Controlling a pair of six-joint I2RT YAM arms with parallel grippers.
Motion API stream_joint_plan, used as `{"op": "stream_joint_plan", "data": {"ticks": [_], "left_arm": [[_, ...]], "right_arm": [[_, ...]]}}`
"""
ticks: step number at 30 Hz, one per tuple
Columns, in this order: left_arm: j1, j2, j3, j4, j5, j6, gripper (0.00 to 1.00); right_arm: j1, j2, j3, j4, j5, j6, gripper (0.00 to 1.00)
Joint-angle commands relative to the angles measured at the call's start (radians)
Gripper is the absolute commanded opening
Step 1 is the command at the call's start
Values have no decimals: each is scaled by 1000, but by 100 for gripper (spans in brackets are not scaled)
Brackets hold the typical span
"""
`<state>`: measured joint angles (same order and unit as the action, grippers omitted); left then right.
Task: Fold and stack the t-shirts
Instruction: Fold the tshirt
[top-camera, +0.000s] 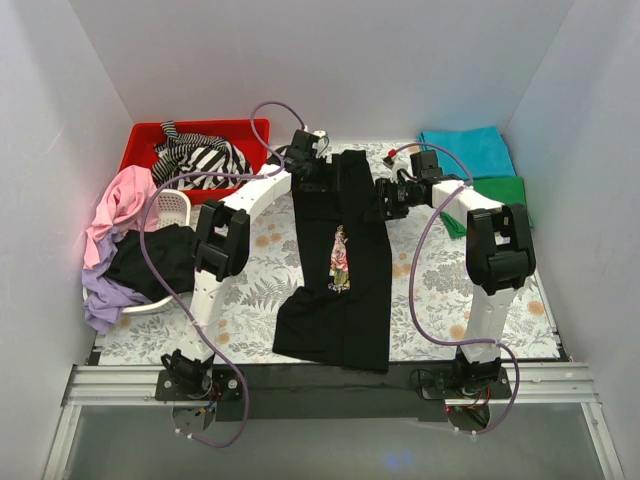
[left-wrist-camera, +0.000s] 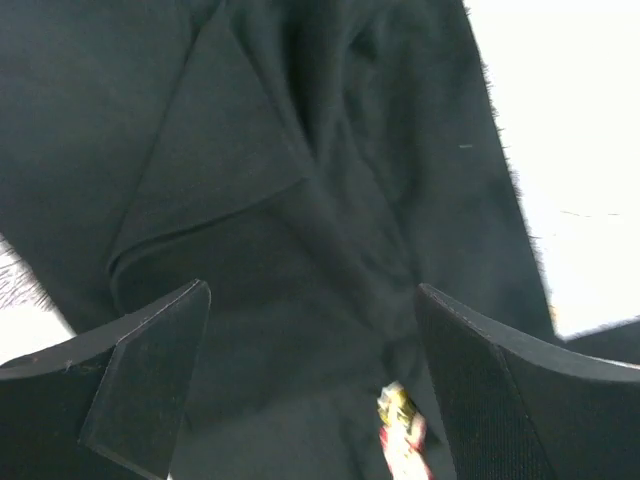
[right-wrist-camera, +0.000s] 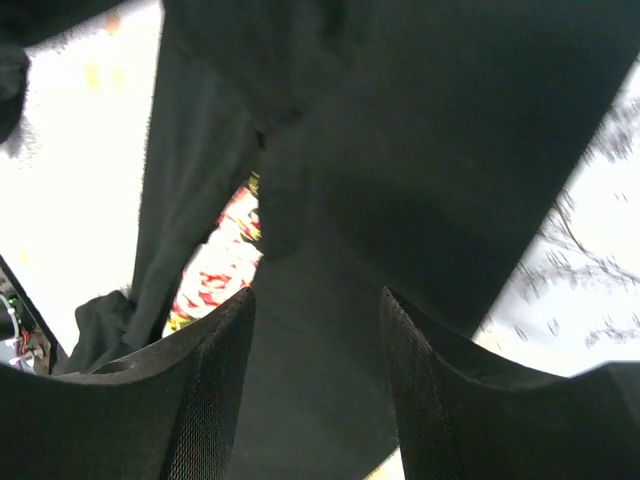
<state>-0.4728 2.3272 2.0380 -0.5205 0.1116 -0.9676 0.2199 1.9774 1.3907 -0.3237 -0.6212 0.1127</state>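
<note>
Black t-shirt (top-camera: 335, 290) is lying as a long narrow strip down the middle of the table (top-camera: 250, 290), running from the far side to the near edge. Its rose print (top-camera: 340, 258) is facing up at mid-length. The near hem is merging with the dark front rail (top-camera: 300, 385), so its end is hard to make out. The far end is partly covered by both grippers.

Left gripper (top-camera: 312, 168) is sitting at the far left corner of the strip. In its wrist view the fingers (left-wrist-camera: 150, 370) are standing wide apart over creased black cloth (left-wrist-camera: 300, 250), gripping nothing.

Right gripper (top-camera: 388, 197) is sitting at the strip's right edge. Its fingers (right-wrist-camera: 215, 390) are showing a narrower gap filled by black cloth (right-wrist-camera: 450, 150). They are closing but not yet clamping it. A sliver of the print (right-wrist-camera: 215, 265) is showing in a fold there.

Teal t-shirt (top-camera: 470, 150) and green t-shirt (top-camera: 500, 195) are lying at the far right, the green one partly hidden behind the right arm. Striped t-shirt (top-camera: 200, 158) is bunched in the red bin (top-camera: 140, 140) at far left. Pink t-shirt (top-camera: 120, 205), lilac t-shirt (top-camera: 105, 295) and a dark garment (top-camera: 150, 262) are heaped over the white basket (top-camera: 172, 208), hiding most of it.

Open table is remaining on both sides of the strip; white walls are closing in on left, right and far sides
</note>
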Motion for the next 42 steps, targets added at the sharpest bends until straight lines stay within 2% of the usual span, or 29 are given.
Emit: {"op": "stream_joint_plan", "data": {"ticks": [1, 5, 10, 15, 19, 28, 31, 34, 37, 42], "left_arm": [[25, -8, 33, 62, 63, 13, 82], [52, 44, 63, 96, 53, 9, 82], [89, 103, 143, 105, 66, 20, 82], [117, 167, 205, 88, 71, 27, 82], [138, 241, 249, 60, 77, 32, 82], [184, 219, 226, 68, 120, 30, 82], [184, 195, 243, 89, 172, 30, 82], [184, 184, 297, 88, 230, 29, 82], [183, 150, 309, 108, 319, 17, 82], [177, 116, 268, 155, 503, -11, 82]], "right_arm": [[36, -31, -13, 90, -54, 13, 59], [65, -9, -32, 103, -69, 30, 59], [75, 14, -73, 109, -11, 48, 58], [75, -9, -156, 45, 176, 73, 58], [76, -61, -278, 34, 259, 91, 58], [79, -167, -466, 54, 298, 108, 57], [79, -199, -447, 55, 342, 102, 56], [79, -230, -359, 55, 307, 84, 57], [78, -224, -228, 54, 262, 76, 59], [67, -108, 25, 45, 226, 76, 60]]}}
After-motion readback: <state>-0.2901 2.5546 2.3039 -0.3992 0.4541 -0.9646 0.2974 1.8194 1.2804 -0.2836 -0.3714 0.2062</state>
